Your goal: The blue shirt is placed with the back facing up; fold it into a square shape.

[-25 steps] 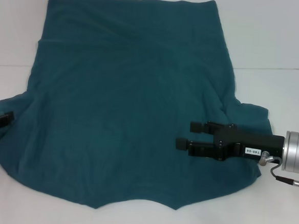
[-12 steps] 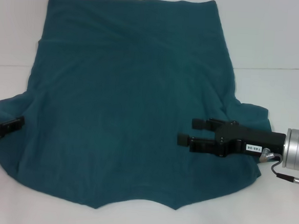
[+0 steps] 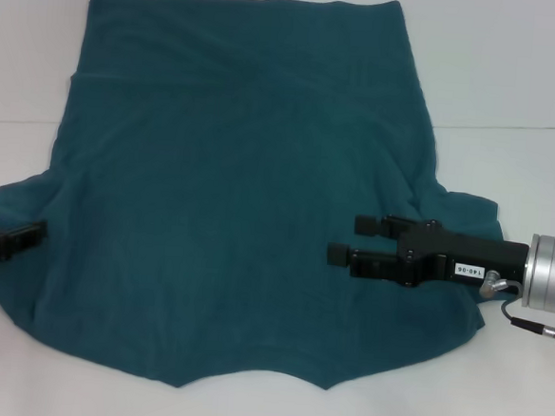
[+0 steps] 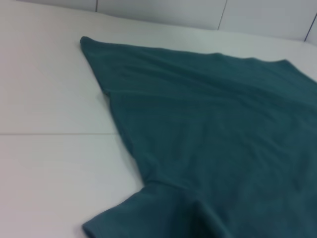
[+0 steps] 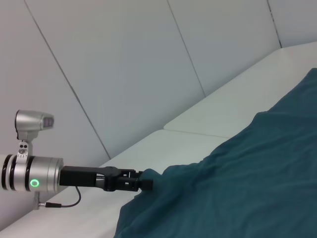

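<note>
Smooth white counter (image 3: 515, 82), pale panelled wall behind; soft dark teal-blue cotton shirt (image 3: 231, 195) spread flat, wrinkled. My right tool (image 3: 344, 238) wide over it; left tool (image 3: 36, 233) at sleeve edge, opening unclear.

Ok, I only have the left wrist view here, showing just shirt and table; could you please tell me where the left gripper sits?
Observer: In the head view, the left gripper is at the outer edge of the left sleeve of the blue shirt.
Operator: Thanks, and the right arm?
Observer: The right gripper is open over the shirt's right side, near that sleeve, pointing inward.
Operator: Is any fold made?
Observer: None shows; the shirt lies spread out, its straight hem on the far side.
</note>
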Controlling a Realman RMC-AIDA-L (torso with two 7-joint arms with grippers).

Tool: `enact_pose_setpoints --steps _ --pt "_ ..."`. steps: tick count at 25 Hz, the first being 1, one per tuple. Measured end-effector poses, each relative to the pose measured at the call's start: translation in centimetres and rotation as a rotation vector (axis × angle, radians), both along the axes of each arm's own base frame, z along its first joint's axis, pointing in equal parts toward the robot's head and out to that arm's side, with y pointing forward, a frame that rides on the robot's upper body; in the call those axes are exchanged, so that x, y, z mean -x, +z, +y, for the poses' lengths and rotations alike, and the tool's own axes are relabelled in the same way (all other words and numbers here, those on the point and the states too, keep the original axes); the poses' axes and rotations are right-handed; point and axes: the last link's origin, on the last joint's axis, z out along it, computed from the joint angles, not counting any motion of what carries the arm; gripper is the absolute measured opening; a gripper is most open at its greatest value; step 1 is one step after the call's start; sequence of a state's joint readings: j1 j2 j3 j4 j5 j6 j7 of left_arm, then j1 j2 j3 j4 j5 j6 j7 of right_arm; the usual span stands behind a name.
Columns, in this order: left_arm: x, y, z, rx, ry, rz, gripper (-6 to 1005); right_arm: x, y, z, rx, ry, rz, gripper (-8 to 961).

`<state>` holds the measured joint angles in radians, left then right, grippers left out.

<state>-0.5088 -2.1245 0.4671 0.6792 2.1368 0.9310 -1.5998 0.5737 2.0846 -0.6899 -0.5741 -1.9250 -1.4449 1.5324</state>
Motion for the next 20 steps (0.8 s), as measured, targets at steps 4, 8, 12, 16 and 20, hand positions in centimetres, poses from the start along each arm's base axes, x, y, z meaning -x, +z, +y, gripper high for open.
enact_pose_setpoints --steps 4,8,12,16,20 --pt "0.3 0.23 0.04 -0.006 0.02 0.014 698 0.03 -0.02 0.02 0.0 -0.001 0.003 915" --pt "0.42 0.35 0.0 -0.007 0.032 0.012 654 0.02 -0.03 0.01 0.0 -0.003 0.005 915" --pt "0.4 0.43 0.05 -0.003 0.032 0.022 537 0.0 -0.03 0.02 -0.001 -0.004 0.005 915" --pt "0.34 0.43 0.11 -0.001 0.03 0.025 411 -0.01 -0.05 0.02 -0.001 -0.005 0.006 915" --pt "0.27 0.43 0.17 0.0 0.027 0.026 253 -0.01 -0.05 0.01 -0.001 -0.005 0.006 915"
